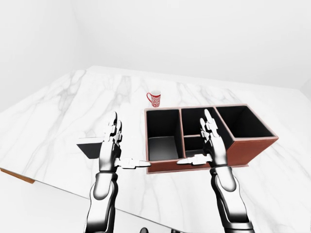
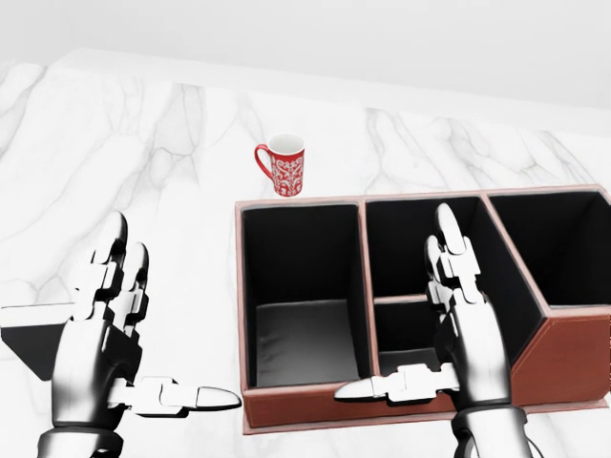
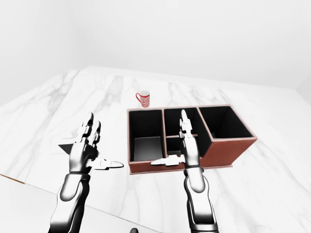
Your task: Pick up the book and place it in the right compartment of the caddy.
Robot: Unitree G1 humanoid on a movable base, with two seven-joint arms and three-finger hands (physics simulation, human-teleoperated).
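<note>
The book is a dark flat thing lying on the marble table at the left edge of the head view, partly hidden behind my left hand. The caddy is brown with black insides; it has a left compartment, a split middle one and a right compartment, which looks empty. My left hand is open, held up just right of the book and left of the caddy. My right hand is open, raised in front of the caddy's middle section. Neither hand holds anything.
A red patterned mug stands upright on the table just above the caddy's left compartment in the head view. The table's near edge runs across the bottom of the left-eye view, with a thin brown piece at its lower left.
</note>
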